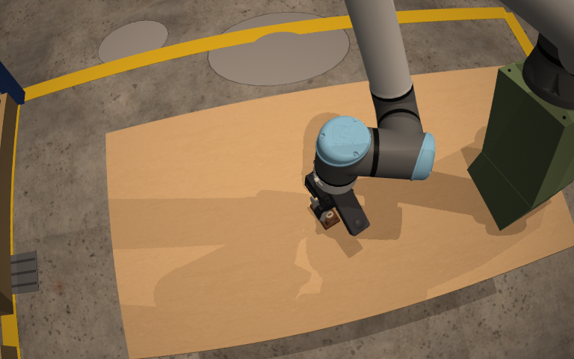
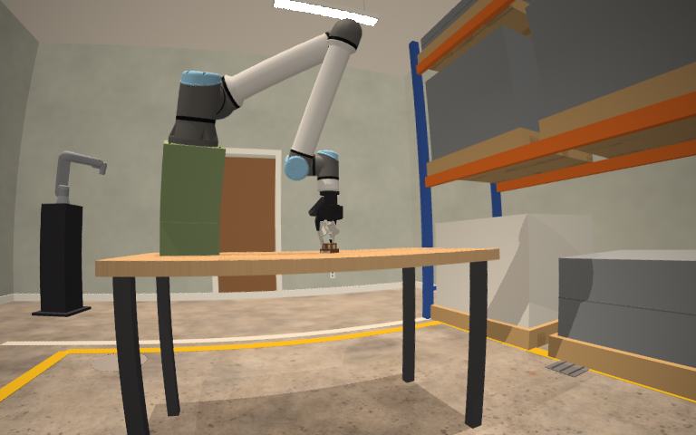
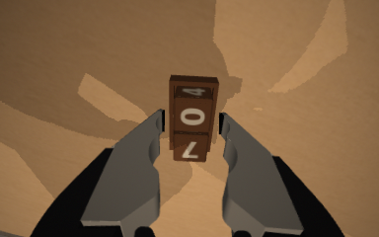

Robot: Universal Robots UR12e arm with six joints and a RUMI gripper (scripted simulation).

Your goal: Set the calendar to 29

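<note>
The brown calendar [image 3: 193,116] stands on the wooden table, its cubes marked with white digits. In the wrist view I see a 4 at the far end, a 0 in the middle and a 7 on the near face. My gripper [image 3: 191,113] is lowered straight over it, partly open. One finger stands on each side of the cube that shows the 0, with a narrow gap on the left. The calendar is small in the overhead view [image 1: 329,218] and the side view [image 2: 330,247], just under the gripper [image 1: 323,212]. The side with the month's name is hidden.
The green robot pedestal [image 1: 534,146] stands on the table's right end. The table [image 2: 297,261] has open edges all round. Shelving with crates [image 2: 584,107] stands beyond the table, away from the arm.
</note>
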